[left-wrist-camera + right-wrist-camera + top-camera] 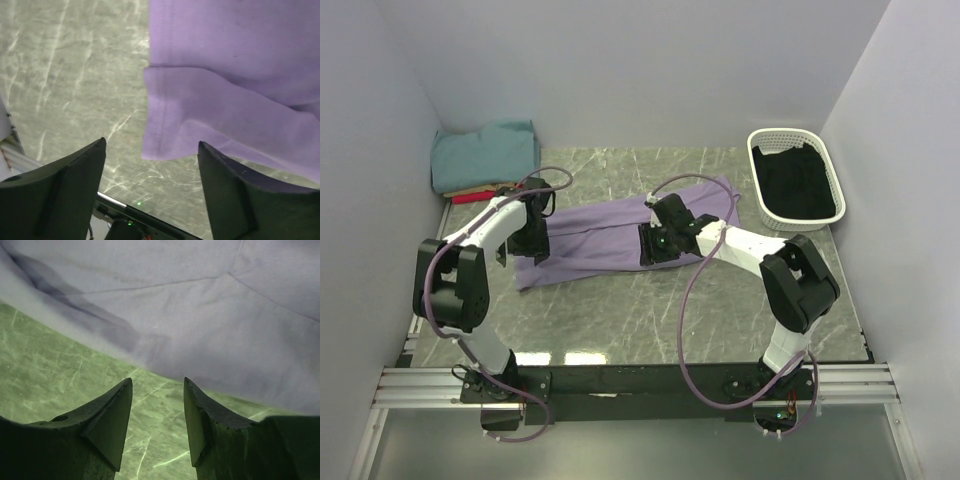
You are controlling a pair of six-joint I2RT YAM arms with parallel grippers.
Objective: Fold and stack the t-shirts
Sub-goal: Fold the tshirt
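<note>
The lavender t-shirt (610, 232) lies across the middle of the table as a long folded band. My left gripper (533, 243) hovers over its left end. In the left wrist view the left gripper (151, 144) stands wide open, and a hemmed corner of the shirt (225, 75) lies flat just beyond the fingertips with nothing between them. My right gripper (652, 247) hangs at the shirt's near edge. In the right wrist view it (157, 381) is open above bare table, the shirt's (175, 305) edge just ahead. A folded teal t-shirt (485, 155) tops tan and red ones (478, 192) at the back left.
A white slatted basket (757, 158) holding dark cloth (798, 182) stands at the back right. Purple cables (695, 300) loop from both arms over the marble tabletop (620, 320). White walls close in the left, back and right sides.
</note>
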